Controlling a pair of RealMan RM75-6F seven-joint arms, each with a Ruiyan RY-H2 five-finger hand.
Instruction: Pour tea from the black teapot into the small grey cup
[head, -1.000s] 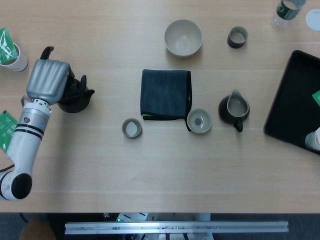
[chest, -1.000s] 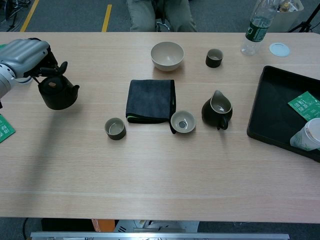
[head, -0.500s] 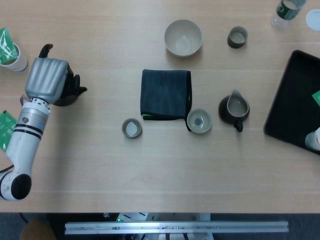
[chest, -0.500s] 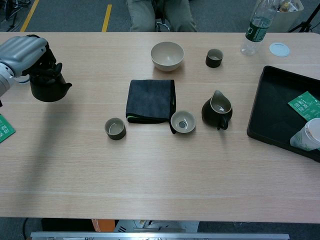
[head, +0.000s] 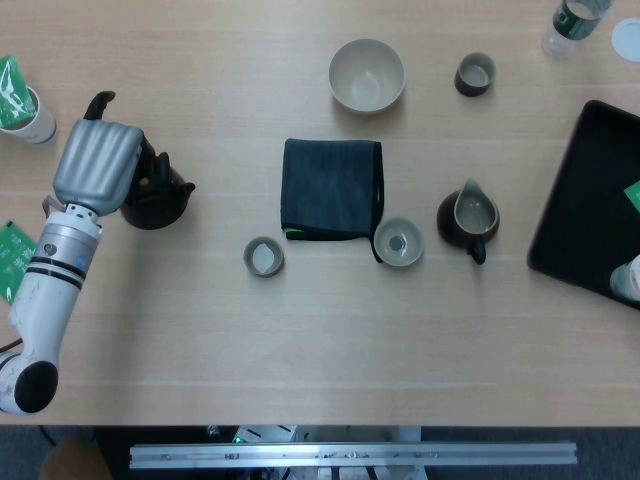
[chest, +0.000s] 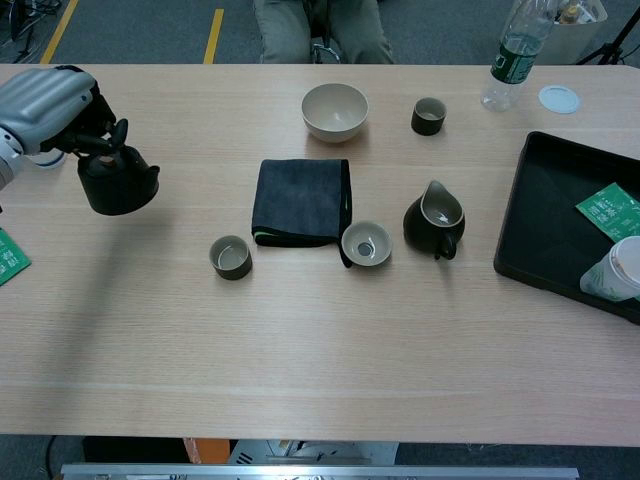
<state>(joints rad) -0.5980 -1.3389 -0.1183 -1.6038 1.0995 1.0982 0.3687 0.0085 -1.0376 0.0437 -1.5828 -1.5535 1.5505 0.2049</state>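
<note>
The black teapot (head: 162, 198) (chest: 119, 184) is at the far left of the table, its spout pointing right. My left hand (head: 97, 163) (chest: 48, 98) grips it from above and behind, fingers wrapped over the handle; the hand hides most of the handle and lid. The small grey cup (head: 264, 257) (chest: 230, 257) stands upright in front of the dark cloth's left corner, well to the right of the teapot and apart from it. Whether the teapot's base touches the table I cannot tell. My right hand shows in neither view.
A folded dark cloth (head: 331, 188) lies mid-table, with a wider grey cup (head: 398, 242) at its right corner and a dark pitcher (head: 468, 218) beside that. A beige bowl (head: 367, 75), a dark cup (head: 475, 73), a black tray (head: 590, 200) and a paper cup (head: 22, 100) stand around.
Over the last half second my left hand has carried the teapot to the right and slightly toward the front, after first drawing it back and left. Nothing else has moved.
</note>
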